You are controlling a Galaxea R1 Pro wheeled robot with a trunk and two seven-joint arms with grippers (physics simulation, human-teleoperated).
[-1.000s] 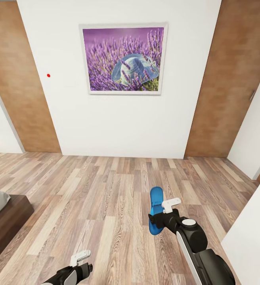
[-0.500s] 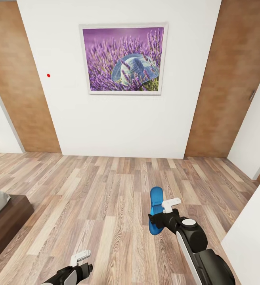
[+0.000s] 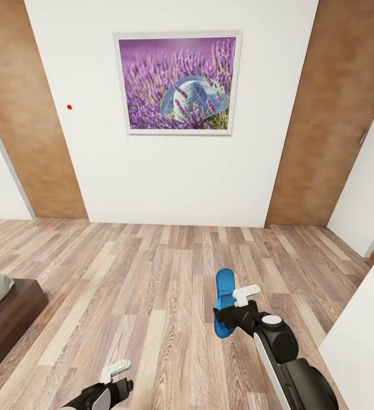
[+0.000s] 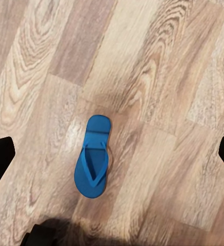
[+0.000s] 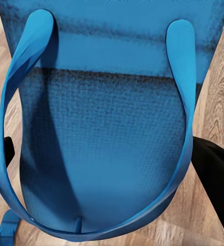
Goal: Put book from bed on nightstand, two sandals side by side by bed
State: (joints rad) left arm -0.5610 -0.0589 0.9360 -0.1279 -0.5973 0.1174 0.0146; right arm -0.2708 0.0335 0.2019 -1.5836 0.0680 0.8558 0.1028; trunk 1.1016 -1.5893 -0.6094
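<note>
While R fingers (image 3: 228,312) pinch sandal (image 3: 223,302) over plank floor (image 3: 153,285), L fingers (image 4: 4,159) spread.

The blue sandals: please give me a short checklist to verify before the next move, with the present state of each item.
1. Right hand holds one bright blue flat sandal: ok.
2. Second blue sandal lies flat on the wood-plank floor, below the left hand: ok.
3. Left hand is open: ok.
4. Two sandals side by side: not ok.
5. Dark-framed bed is near, at the left edge: ok.
6. Book moved: cannot tell.
</note>
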